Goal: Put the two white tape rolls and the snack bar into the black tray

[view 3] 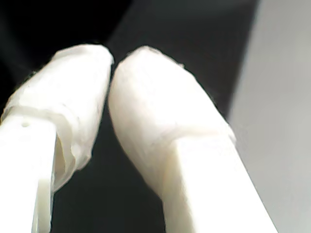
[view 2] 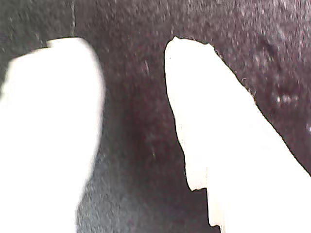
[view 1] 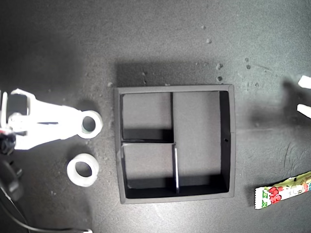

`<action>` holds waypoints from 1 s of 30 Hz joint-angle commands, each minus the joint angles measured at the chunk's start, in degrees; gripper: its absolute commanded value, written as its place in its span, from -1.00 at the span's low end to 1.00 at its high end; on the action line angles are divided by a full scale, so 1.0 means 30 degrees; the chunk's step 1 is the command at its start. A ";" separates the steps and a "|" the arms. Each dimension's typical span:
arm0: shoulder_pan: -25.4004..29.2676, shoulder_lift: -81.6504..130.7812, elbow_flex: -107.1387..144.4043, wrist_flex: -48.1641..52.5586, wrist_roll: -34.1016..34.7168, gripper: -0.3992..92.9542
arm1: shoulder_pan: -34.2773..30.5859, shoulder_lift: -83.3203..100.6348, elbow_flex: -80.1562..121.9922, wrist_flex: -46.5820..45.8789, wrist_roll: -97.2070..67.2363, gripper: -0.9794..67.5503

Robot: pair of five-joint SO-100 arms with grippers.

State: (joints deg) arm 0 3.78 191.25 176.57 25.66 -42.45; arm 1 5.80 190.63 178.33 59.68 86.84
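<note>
The black tray (view 1: pixel 175 89) lies mid-mat, and all its compartments hold nothing. Two white tape rolls lie flat at the exterior view's left: one (view 1: pixel 98 124) higher up and one (view 1: pixel 73 171) lower down. My second gripper (view 1: pixel 77 124) (view 3: pixel 111 58) is shut, fingertips touching each other. In the exterior view its tip overlaps the higher roll's outer edge. That roll does not show in the second wrist view. The snack bar (view 1: pixel 284 189) lies at the exterior view's lower right. My first gripper (view 1: pixel 303 96) (view 2: pixel 131 48) is open over bare mat at that view's right edge, well above the bar.
A dark mat (view 1: pixel 58 48) covers the surface, with pale crumbs (view 1: pixel 218 65) behind the tray. At the exterior view's lower left are dark arm parts (view 1: pixel 9 182) and a cable (view 1: pixel 29 224).
</note>
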 commanded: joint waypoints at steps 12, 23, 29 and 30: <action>-0.1670 0.0820 -0.1611 -0.0762 -0.2900 -0.71 | 0.1289 0.0117 0.0205 -0.0234 0.8496 -0.98; 0.1992 -2.2588 -2.5664 1.3975 -0.4922 -0.78 | 0.3662 0.0117 0.0205 -0.1670 0.7207 -0.98; 0.2959 -2.9619 -2.8213 1.8018 -0.7002 -0.79 | 0.1494 0.0117 0.0088 -0.9492 -0.7383 -0.98; 0.3105 -3.0439 -2.8213 1.8398 -0.7441 -0.77 | 0.0908 0.0117 -0.0264 -0.9932 -0.9023 -0.98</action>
State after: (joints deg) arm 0 11.78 107.05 95.89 77.34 -61.79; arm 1 12.66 190.63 178.33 38.58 81.47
